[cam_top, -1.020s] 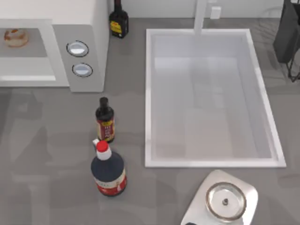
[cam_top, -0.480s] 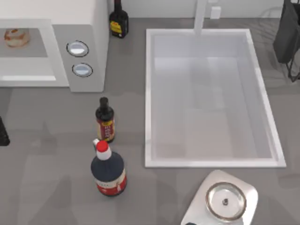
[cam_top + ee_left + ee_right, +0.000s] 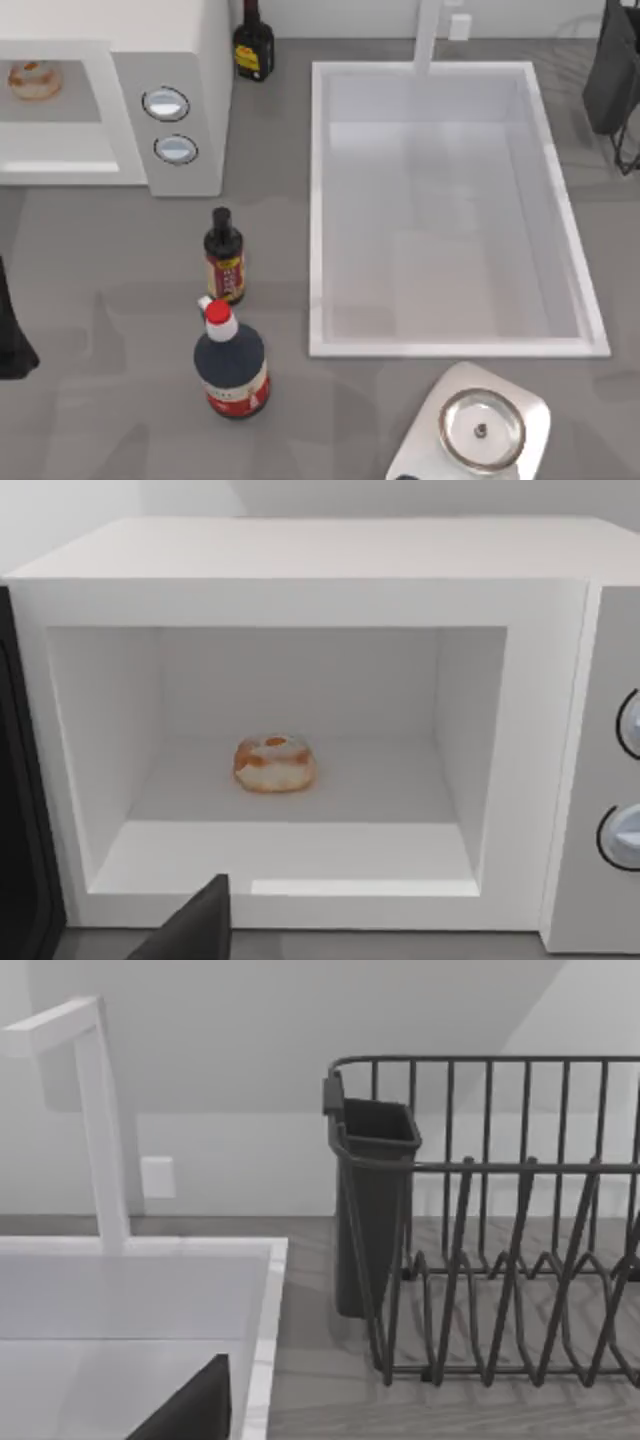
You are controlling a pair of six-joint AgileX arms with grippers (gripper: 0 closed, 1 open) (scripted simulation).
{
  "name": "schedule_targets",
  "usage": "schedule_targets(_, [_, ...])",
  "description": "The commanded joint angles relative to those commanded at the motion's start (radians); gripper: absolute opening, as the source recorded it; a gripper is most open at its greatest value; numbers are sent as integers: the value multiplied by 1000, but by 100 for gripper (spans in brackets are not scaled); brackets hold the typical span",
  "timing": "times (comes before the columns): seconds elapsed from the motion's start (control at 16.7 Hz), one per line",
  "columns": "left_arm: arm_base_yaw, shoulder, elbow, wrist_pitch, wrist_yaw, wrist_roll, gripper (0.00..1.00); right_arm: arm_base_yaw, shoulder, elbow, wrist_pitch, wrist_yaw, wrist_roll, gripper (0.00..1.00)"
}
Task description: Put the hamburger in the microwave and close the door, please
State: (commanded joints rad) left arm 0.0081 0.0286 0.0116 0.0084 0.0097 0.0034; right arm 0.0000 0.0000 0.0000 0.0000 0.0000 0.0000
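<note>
Left arm's tool (image 3: 12,335) sits low at the tabletop's (image 3: 120,260) left edge, in front of the microwave (image 3: 300,570) and facing its cavity; can't tell its grip. Hamburger (image 3: 275,764) rests on the cavity floor, mid-back. Door (image 3: 25,810) hangs open at the side.

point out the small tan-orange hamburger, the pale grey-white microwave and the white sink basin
small tan-orange hamburger (image 3: 275,765), left wrist view, bun top
pale grey-white microwave (image 3: 300,550), left wrist view, roof
white sink basin (image 3: 315,200), top view, left rim
</note>
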Motion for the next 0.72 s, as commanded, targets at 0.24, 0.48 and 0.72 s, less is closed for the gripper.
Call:
schedule_targets(0.24, [-8, -29, -12, -8, -10, -3, 100, 0, 0, 0, 0, 0, 0, 100])
schedule_targets(0.48, [-8, -29, -12, -8, -10, -3, 85, 0, 0, 0, 0, 0, 0, 100])
schedule_targets(0.72, [-8, -29, -12, -8, -10, -3, 55, 0, 0, 0, 0, 0, 0, 100])
